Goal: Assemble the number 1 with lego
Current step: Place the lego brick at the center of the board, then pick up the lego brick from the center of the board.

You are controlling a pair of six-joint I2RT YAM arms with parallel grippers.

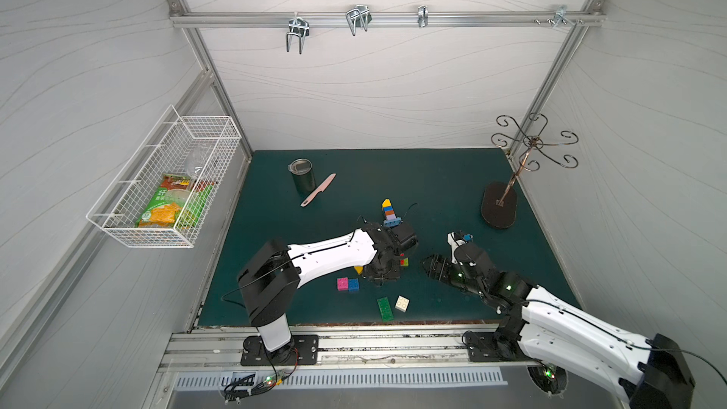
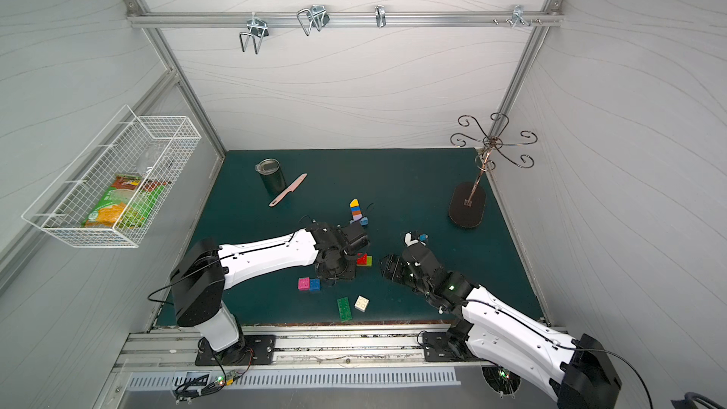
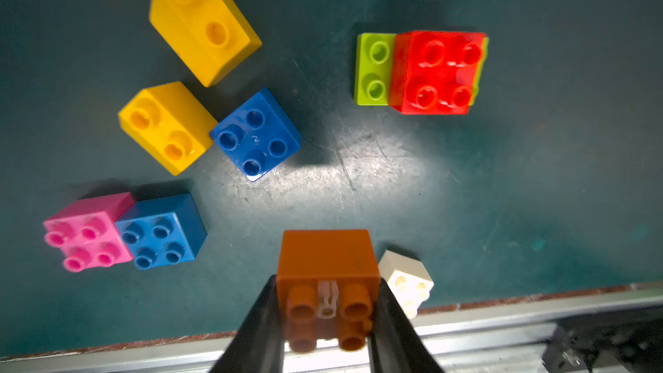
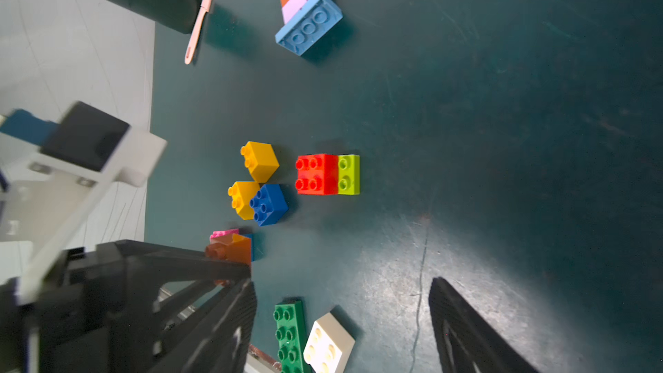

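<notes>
Glossy plastic orange brick (image 3: 324,263), scuffed matt green table mat (image 3: 358,181), white-coated wire basket (image 1: 130,206), possibly brushed metal cup (image 1: 303,182)

Right gripper (image 1: 428,267) jaws spread, tips toward the red-lime brick pair (image 1: 404,262), near but apart. Brick stack (image 1: 389,212) well beyond the jaws; white brick (image 1: 402,303) near.

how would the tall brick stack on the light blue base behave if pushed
The brick stack is tall and narrow, so a push near its top would probably tip it. Its light blue base juts out past it, likely steadying it that way. Hard plastic: probably stiff and light.
</notes>
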